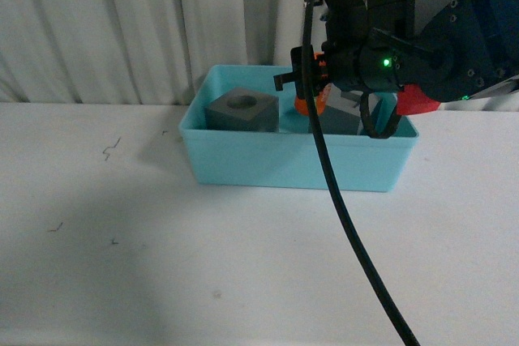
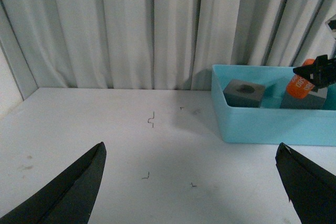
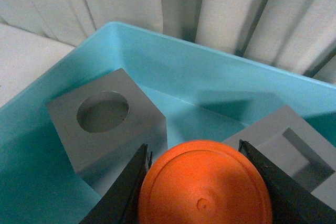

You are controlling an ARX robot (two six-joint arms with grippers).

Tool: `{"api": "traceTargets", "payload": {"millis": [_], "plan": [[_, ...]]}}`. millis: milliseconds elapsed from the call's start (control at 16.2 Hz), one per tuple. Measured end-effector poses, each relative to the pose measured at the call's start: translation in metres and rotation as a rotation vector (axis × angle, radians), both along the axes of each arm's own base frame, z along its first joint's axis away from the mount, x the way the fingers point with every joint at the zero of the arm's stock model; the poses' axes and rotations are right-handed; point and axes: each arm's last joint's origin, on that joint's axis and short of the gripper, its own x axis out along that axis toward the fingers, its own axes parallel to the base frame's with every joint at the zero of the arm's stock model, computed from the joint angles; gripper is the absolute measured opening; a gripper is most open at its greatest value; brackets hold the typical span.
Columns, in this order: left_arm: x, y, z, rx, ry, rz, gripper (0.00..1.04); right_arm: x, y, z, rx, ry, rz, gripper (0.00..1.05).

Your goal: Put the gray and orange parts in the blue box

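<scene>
Orange cylinder (image 3: 206,183) above blue box (image 1: 292,164), gripped between right fingers (image 3: 128,187), two gray cubes (image 1: 242,111) inside box on desk (image 1: 162,241), left fingers (image 2: 73,192) spread open.

Square-recess cube (image 1: 340,113) behind right gripper (image 1: 312,91)

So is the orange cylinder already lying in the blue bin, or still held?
Still held. The right gripper clamps the orange cylinder above the blue bin, between the two gray cubes.
</scene>
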Motion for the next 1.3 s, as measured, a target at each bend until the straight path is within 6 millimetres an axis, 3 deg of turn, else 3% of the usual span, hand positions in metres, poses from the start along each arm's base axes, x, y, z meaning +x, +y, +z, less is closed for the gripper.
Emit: {"api": "traceTargets", "payload": {"millis": [371,803,1298], "plan": [[0.000,0.000,0.000,0.000,0.000,0.000,0.98,0.017,0.001,-0.023,-0.023,0.039,-0.035,0.47],[0.000,0.000,0.000,0.000,0.000,0.000,0.98,0.038,0.001,-0.031,-0.015,0.060,-0.073,0.47],[0.000,0.000,0.000,0.000,0.000,0.000,0.98,0.034,0.008,-0.041,0.016,0.111,-0.102,0.47]]}}
